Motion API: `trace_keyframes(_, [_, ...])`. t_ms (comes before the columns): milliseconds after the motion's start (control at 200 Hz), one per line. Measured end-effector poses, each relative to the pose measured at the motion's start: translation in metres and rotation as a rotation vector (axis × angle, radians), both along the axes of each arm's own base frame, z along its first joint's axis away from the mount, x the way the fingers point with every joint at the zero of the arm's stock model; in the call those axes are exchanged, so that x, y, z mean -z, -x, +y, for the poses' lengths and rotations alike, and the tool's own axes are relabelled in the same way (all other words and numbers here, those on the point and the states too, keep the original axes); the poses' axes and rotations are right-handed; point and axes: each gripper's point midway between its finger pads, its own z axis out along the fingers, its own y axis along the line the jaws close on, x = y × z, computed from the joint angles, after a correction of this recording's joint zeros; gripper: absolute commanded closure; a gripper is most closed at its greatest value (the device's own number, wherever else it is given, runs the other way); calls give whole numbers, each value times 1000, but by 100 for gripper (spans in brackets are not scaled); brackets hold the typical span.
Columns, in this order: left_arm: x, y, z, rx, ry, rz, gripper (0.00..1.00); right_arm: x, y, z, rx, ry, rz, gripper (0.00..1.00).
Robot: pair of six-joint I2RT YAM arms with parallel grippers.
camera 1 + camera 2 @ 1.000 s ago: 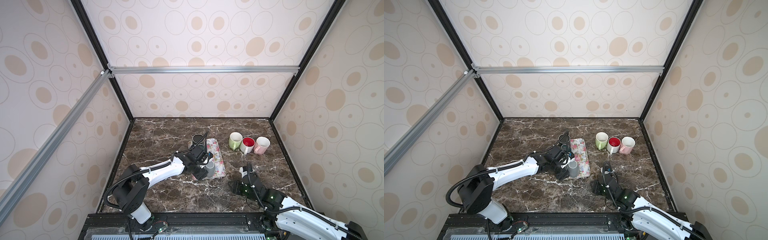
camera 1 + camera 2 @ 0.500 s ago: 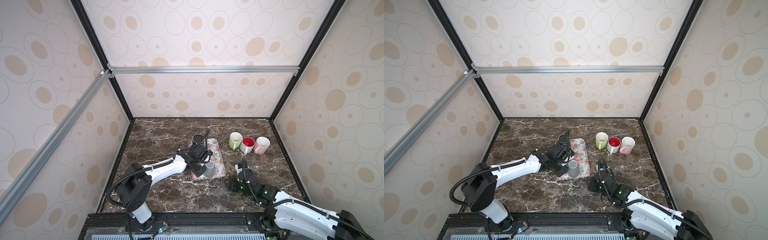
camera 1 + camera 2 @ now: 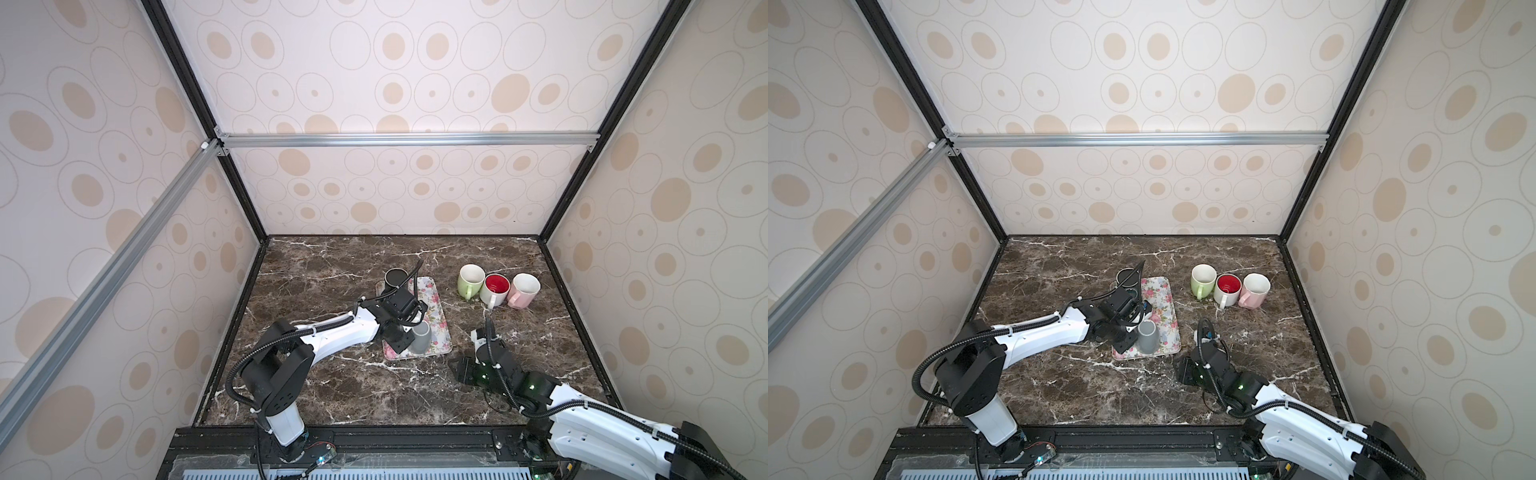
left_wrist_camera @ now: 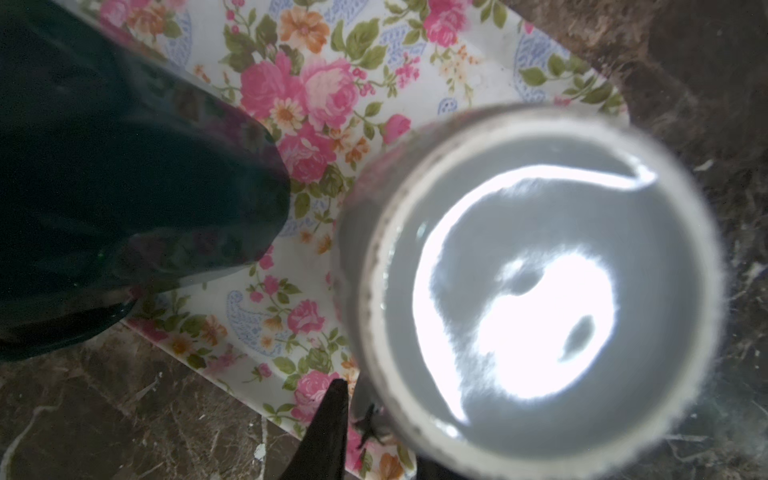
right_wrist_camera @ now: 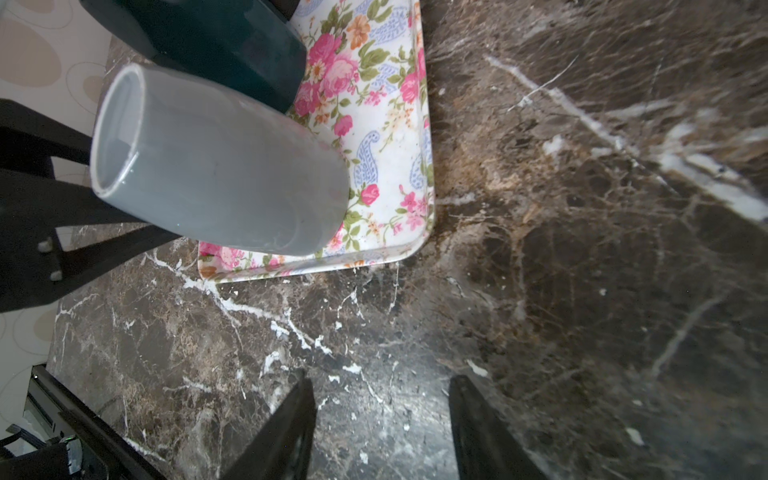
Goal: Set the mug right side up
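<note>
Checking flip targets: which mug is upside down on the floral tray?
The grey mug, base up at the floral tray's near end by the left gripper. The green, red-lined and pink mugs show open mouths.

The mug (image 3: 421, 341) stands upside down on the tray's (image 3: 441, 340) near end, right at the left tool (image 3: 405, 338), whose fingers reach it from the left. A second mug (image 3: 395, 276) sits behind that tool, at the tray's far corner. Three mugs (image 3: 496, 287) line up well behind the right tool (image 3: 465, 368), which rests low over the tabletop (image 3: 332, 266), right of the tray.
</note>
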Motion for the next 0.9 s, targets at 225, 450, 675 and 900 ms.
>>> trace_keyframes(225, [-2,-1,-9,6,21,8,84,1,0,-2,8,2,-4,46])
trace_keyframes(450, [-2,-2,-12,5,30,11,91,2,1,-5,15,2,-9,46])
trace_keyframes(675, [-3,-5,-16,-13,38,15,100,2,1,-6,22,-4,-12,45])
trace_keyframes(900, [-5,-7,-20,-46,61,18,100,6,3,-7,22,-8,-7,41])
